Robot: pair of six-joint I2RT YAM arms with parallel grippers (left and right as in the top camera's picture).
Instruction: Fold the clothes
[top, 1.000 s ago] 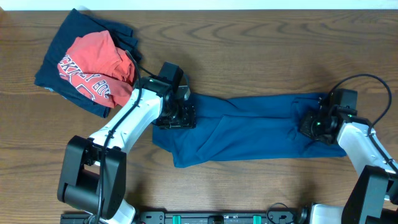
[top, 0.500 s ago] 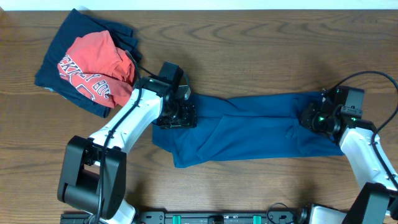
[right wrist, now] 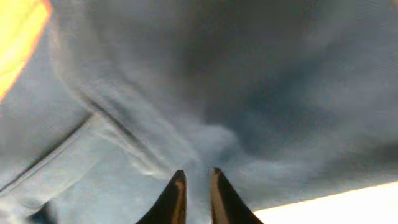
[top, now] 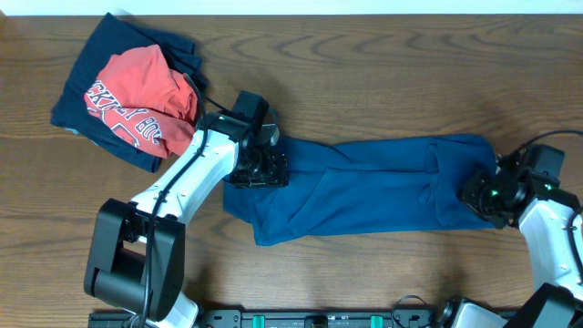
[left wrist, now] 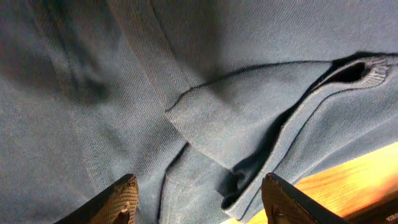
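1. The left gripper (left wrist: 199, 190) stands wide with nothing clamped between its fingers. It sits low over the rumpled left end of the blue T-shirt (top: 364, 187).
2. The right gripper (right wrist: 196, 180) is drawn almost together, with only a slim gap. It is down at the shirt's right end, and whether any cloth is pinched cannot be told.
3. The shirt lies across the middle of the worktop (top: 383, 73) as a long band between the two arms. Its left end is creased, with a loose flap (left wrist: 211, 130) lying over it.
4. The red tee (top: 137, 100) rests bunched on the navy garment (top: 91, 73) at the far left of the worktop. Both are near the left arm but untouched.
5. The step in hand looks like straightening the band before it is folded end over end.
6. The next move likely calls for the left gripper to close on the shirt's edge. With both ends held, the cloth could be drawn taut, then one end lifted and laid squarely over the other.
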